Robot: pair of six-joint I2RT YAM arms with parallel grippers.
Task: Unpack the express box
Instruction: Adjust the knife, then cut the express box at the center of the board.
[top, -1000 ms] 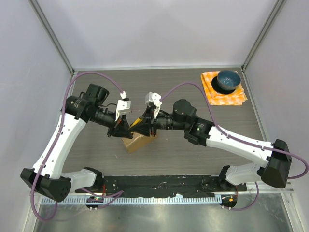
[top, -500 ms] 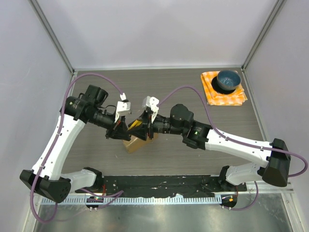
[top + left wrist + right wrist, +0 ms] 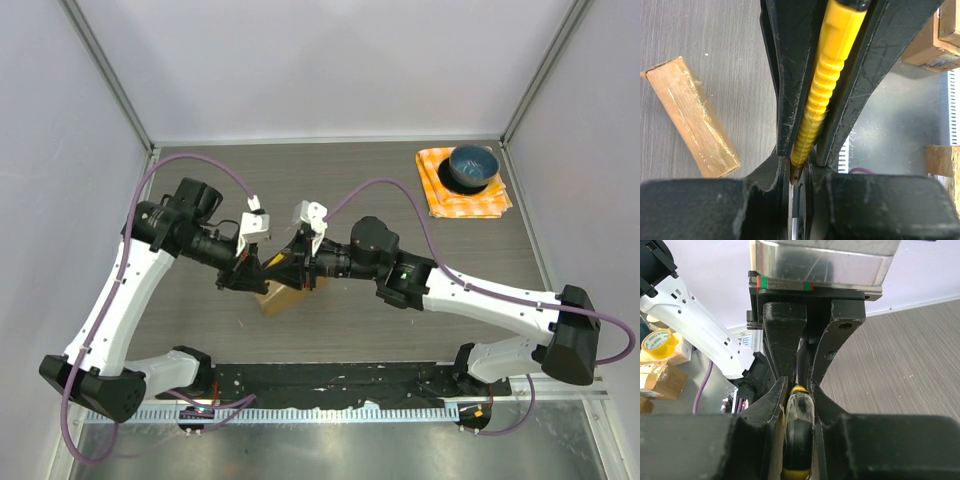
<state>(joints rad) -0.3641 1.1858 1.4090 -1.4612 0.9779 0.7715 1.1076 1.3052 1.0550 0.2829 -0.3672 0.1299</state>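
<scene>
The small flat brown cardboard express box (image 3: 281, 298) is lying on the grey wood-grain counter (image 3: 400, 200), left of centre and toward the near edge, directly beneath both claws. A yellow ribbed plastic tool (image 3: 825, 90) is being clenched by the left claw (image 3: 255, 271). The right claw (image 3: 297, 267), facing the left one, is being kept closed on the same tool's other end. A round blue bowl (image 3: 471, 166) is being carried by an orange checked cloth (image 3: 450, 198) in the far right corner.

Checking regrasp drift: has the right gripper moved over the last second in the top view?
Yes. The right gripper has shifted left and toward the table's near edge, ending farther from the orange cloth.
</scene>
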